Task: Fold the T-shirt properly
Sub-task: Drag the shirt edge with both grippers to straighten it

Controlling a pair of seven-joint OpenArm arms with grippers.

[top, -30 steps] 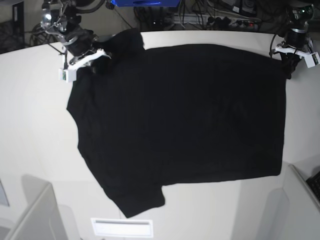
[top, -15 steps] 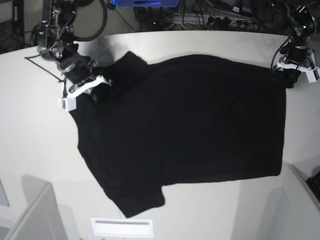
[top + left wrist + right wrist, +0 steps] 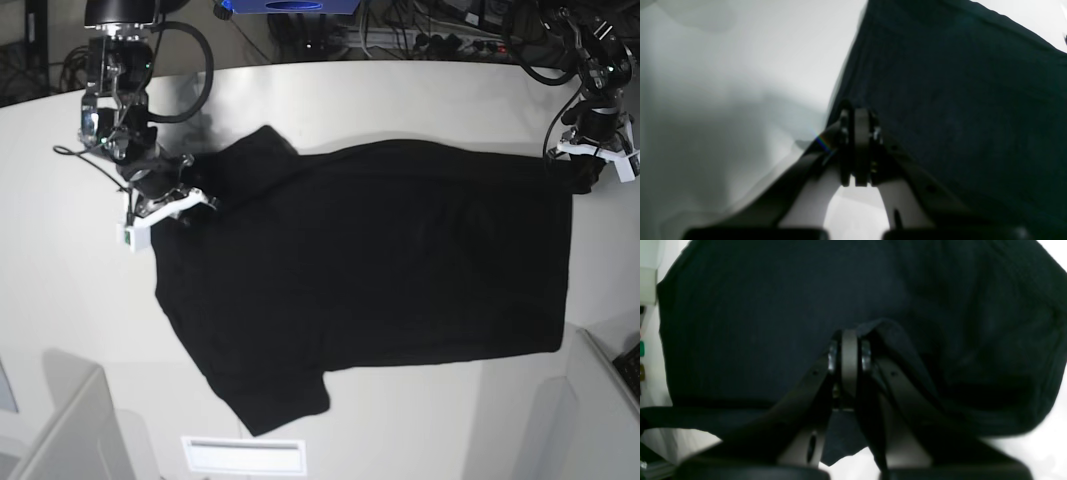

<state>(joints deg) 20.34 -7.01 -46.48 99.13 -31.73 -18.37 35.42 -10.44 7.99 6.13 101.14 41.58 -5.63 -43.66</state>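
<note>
The black T-shirt (image 3: 380, 270) lies spread on the white table, plain black side up; no print shows. My right gripper (image 3: 190, 195) is at the shirt's far left edge near the shoulder, shut on a fold of the cloth (image 3: 880, 330). My left gripper (image 3: 580, 175) is at the shirt's far right corner, shut on the cloth edge (image 3: 840, 110). The shirt (image 3: 957, 83) hangs stretched away from the left gripper (image 3: 857, 113). In the right wrist view the shirt (image 3: 773, 306) fills the frame behind the right gripper (image 3: 848, 340).
The white table (image 3: 60, 300) reaches past the shirt on all sides. A grey bin corner (image 3: 70, 430) and a white slotted plate (image 3: 243, 455) sit at the front left. Cables and a blue box (image 3: 290, 5) lie behind the far edge.
Both grippers have moved toward the front of the table, dragging the shirt's far edge with them. The front sleeve has stayed in place.
</note>
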